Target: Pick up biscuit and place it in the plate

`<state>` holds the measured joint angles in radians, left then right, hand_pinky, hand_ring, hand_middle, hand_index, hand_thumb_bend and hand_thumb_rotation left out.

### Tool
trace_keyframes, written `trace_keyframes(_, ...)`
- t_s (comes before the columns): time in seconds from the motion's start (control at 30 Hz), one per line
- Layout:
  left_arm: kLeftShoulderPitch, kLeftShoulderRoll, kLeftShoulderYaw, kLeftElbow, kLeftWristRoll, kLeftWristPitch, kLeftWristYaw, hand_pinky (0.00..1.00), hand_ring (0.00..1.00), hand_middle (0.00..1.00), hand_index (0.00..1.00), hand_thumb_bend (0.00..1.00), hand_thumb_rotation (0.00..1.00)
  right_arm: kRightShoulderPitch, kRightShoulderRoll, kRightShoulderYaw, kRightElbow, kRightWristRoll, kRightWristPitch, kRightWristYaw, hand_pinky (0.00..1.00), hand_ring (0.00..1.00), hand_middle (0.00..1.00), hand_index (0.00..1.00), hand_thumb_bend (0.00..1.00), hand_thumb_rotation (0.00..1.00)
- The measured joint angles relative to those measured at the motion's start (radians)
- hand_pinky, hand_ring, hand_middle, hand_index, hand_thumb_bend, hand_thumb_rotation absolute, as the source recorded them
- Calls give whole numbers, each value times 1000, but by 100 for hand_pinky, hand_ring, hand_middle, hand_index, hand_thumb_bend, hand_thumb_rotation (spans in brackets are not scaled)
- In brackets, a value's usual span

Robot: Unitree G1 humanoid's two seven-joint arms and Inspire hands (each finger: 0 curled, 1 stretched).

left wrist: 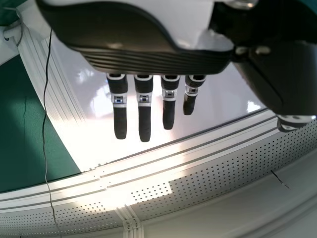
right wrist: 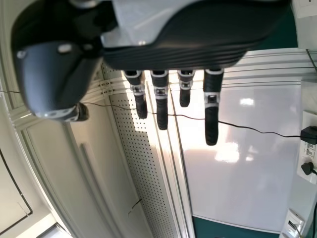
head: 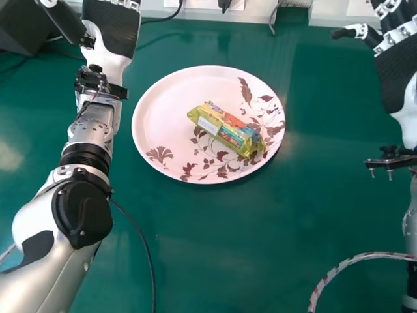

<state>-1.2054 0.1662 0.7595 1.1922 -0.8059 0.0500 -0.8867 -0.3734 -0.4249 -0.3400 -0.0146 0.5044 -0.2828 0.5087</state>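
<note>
so, the biscuit (head: 225, 130) lies on the plate (head: 159, 107), a little right of the plate's middle, in the upper middle of the head view. its yellow-green wrapper, with orange and blue patches, slants from upper left down to lower right, and its lower right end sits near the rim. the plate is round and pale pink, with brown-red leaves and flowers along its right side and lower part, and it rests flat on the green table (head: 228, 261).

the left hand (head: 114, 29) is at the upper left of the head view, beyond the plate's left rim and apart from it. it is open and holds nothing; in the left wrist view its fingers (left wrist: 143, 121) are straight, before a glossy white panel (left wrist: 74, 84). its arm (head: 52, 261) runs up from the lower left corner.

the right hand (head: 399, 75) is at the upper right of the head view, well apart from plate and biscuit. it is open and empty too, with straight fingers (right wrist: 211, 126) in the right wrist view. near the lower right corner a striped cable (head: 358, 258) curves over the table, and a thin dark cable (head: 144, 244) runs down beside the left arm.
</note>
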Motion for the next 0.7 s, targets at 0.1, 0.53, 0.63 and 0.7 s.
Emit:
trace_keyframes(0.1, 0, 0, 0, 0, 0, -1, -1, 73, 78, 91, 100, 85, 42, 0, 0, -8, -2, 8, 1, 7, 50, 71, 84, 91, 62, 44)
trace_keyframes(0.53, 0, 0, 0, 0, 0, -10, 2, 71, 77, 90, 100, 85, 45, 0, 1, -25, -6, 39, 2, 25, 50, 71, 84, 91, 62, 44)
trace_keyframes(0.63, 0, 0, 0, 0, 0, -10, 1, 71, 78, 91, 100, 84, 46, 0, 4, -26, -8, 39, 2, 24, 49, 71, 85, 92, 62, 43)
trace_keyframes(0.7, 0, 0, 0, 0, 0, -10, -1, 71, 78, 90, 100, 84, 47, 0, 4, -26, -9, 39, 2, 24, 49, 72, 85, 94, 61, 43)
